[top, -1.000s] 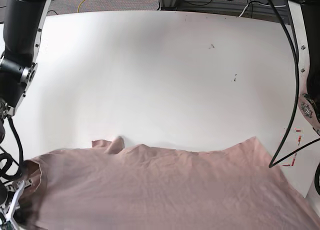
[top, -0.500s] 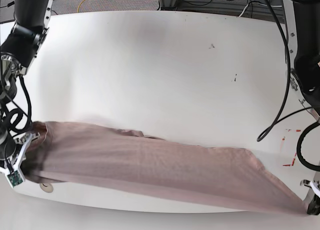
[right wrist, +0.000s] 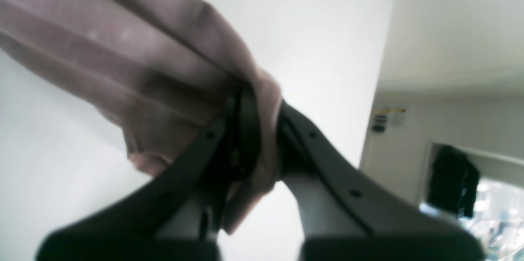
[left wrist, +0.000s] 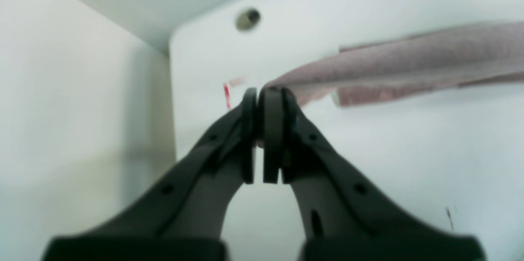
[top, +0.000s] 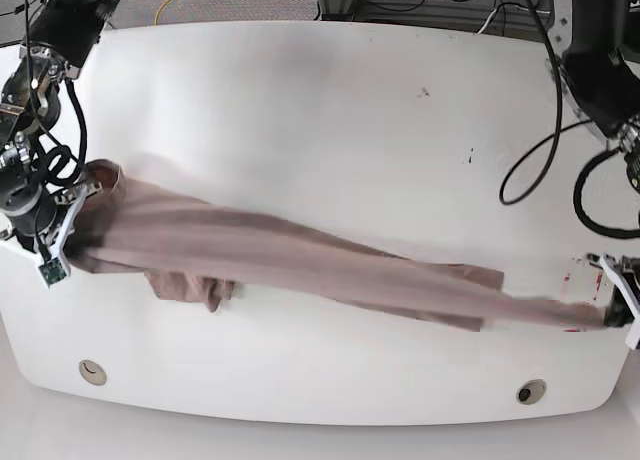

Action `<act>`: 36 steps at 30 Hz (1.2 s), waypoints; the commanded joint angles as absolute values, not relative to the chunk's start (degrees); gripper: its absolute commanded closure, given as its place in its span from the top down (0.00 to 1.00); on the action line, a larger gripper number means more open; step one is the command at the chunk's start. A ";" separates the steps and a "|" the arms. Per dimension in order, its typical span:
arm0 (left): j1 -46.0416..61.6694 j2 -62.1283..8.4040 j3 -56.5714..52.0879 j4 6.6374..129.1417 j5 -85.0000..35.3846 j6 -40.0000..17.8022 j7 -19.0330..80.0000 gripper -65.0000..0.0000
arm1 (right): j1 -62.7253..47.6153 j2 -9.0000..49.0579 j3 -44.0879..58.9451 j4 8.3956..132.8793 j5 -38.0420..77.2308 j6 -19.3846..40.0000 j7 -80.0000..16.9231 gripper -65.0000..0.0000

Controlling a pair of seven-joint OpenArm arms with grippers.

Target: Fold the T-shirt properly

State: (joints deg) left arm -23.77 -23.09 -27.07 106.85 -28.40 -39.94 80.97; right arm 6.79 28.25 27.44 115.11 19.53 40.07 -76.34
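Both hands were clamped on the shirt. The left hand [left wrist: 261, 101] pinched a thin corner of cloth between pads pressed fully together, while the right hand [right wrist: 256, 130] gripped a thicker bunched fold that wrapped over one finger. Between them the shirt [top: 300, 265] was strung out as a long, narrow, twisted band above the bench [top: 300, 110], with a loose flap hanging under it close to the right hand and a wider tail near the left hand.

As a judgement, the step in hand was spreading the shirt flat before any fold. To do it well, both hands should keep even tension so the cloth does not sag or roll further, and lower together so it lands without the twist. The thin pinch at the left hand looked the weaker hold, so sharp tugs there risk slipping the corner out. The hanging flap near the right hand would want smoothing once the cloth lay down.

The right hand was held well up at its own edge of the bench, fingers pointing inward along the cloth. The left hand hovered at the opposite edge, just beside some red marks [left wrist: 226, 95], fingers aimed towards a bench corner.
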 commanded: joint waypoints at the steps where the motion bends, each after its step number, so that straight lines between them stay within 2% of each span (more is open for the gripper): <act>1: -20.09 -24.31 -29.14 108.09 -27.91 -40.00 80.00 0.00 | 5.05 28.18 29.41 116.09 18.33 40.00 -76.00 0.05; 11: -4.62 -24.31 -34.95 108.26 -27.91 -40.00 80.00 0.00 | -3.38 24.57 31.96 116.09 18.33 40.00 -76.00 0.04; 20: 4.79 -24.31 -39.25 108.26 -27.82 -40.00 80.00 0.00 | -9.80 20.97 32.13 116.09 18.24 40.00 -76.00 0.04; 36: 15.87 -24.48 -41.27 108.26 -27.65 -40.00 80.00 0.00 | -18.42 17.71 32.13 116.09 18.24 40.00 -75.91 0.04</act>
